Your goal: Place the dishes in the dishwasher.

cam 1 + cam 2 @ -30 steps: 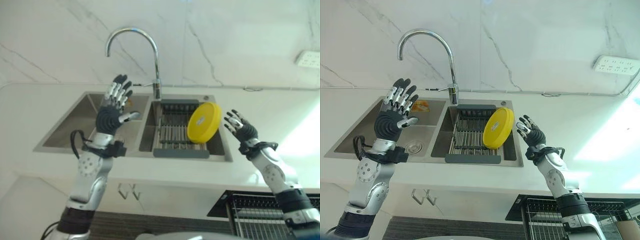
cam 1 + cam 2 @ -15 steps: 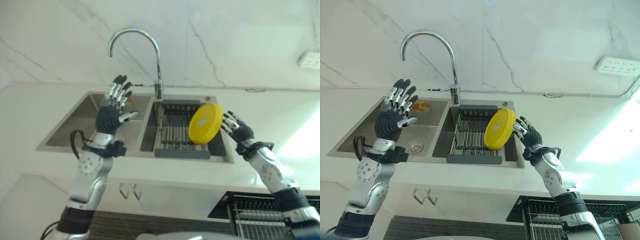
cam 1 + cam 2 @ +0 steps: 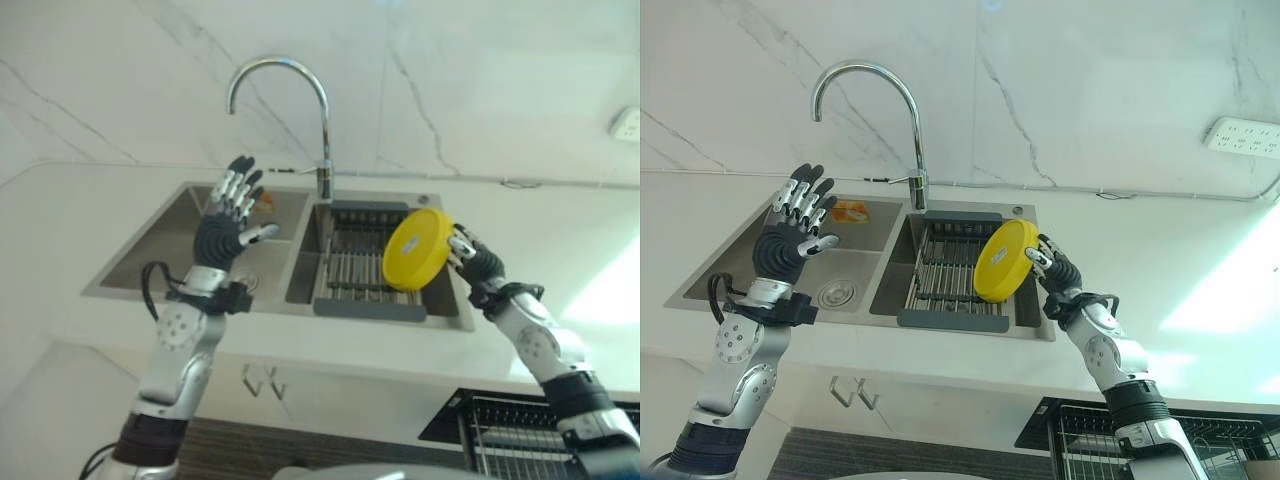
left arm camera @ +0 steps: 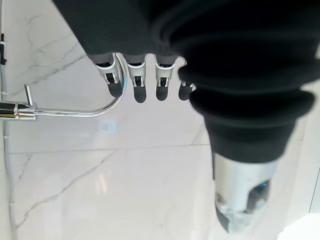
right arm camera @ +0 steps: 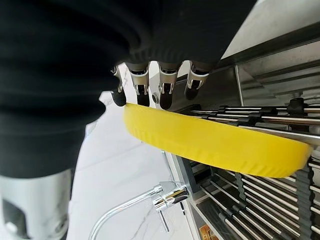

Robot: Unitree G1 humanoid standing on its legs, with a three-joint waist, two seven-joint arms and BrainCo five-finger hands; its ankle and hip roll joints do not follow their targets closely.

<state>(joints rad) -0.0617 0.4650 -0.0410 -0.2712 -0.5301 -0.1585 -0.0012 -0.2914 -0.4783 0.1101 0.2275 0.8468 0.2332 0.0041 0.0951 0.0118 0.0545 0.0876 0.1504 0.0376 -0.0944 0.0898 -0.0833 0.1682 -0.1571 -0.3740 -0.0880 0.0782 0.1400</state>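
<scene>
A round yellow plate stands on edge, leaning, in the dark drying rack that sits in the sink's right basin. My right hand is at the plate's right side. In the right wrist view its straight fingers reach over the plate's rim and touch it, with the thumb apart; the hand is open. My left hand is held up above the left basin with its fingers spread and open, holding nothing.
A tall curved faucet rises behind the divider of the steel double sink. A small orange item lies at the back of the left basin. A dishwasher's wire rack is pulled out below the counter at the lower right. A wall socket is at the far right.
My right hand has moved left from a gap beside the plate until its fingers meet the plate's rim. The camera has shifted slightly. The left hand has stayed in place.
</scene>
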